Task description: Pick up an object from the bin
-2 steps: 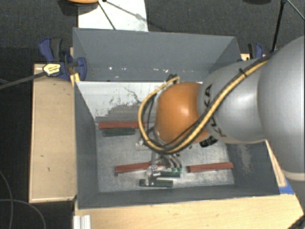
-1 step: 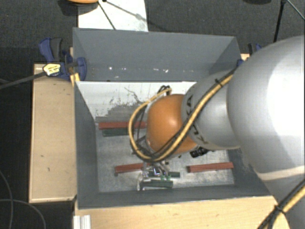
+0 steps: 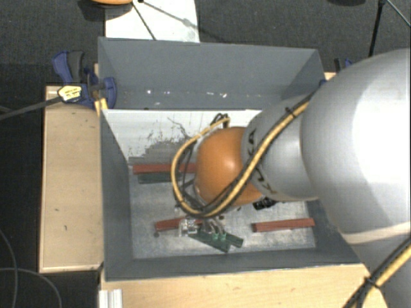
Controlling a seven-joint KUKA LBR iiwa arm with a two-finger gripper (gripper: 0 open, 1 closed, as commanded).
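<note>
Gripper [image 3: 200, 226] low at bin [image 3: 119, 204] floor; open or clenched: cannot tell. Green flat piece [image 3: 221, 239] just beside it, brown bar [image 3: 168, 224] just left. Best: centre on one piece, not straddle both.

On the floor of the bin [image 3: 117, 197] lie a long red bar [image 3: 153, 168] at ten o'clock, a dark bar [image 3: 153, 178] just beside it, a short red bar [image 3: 168, 224] at seven, a green strip [image 3: 222, 239] at six and a third red bar [image 3: 282, 224] at four.

Dark carpet floor [image 3: 257, 11] all round, a white sheet [image 3: 172, 8] lying on it
</note>
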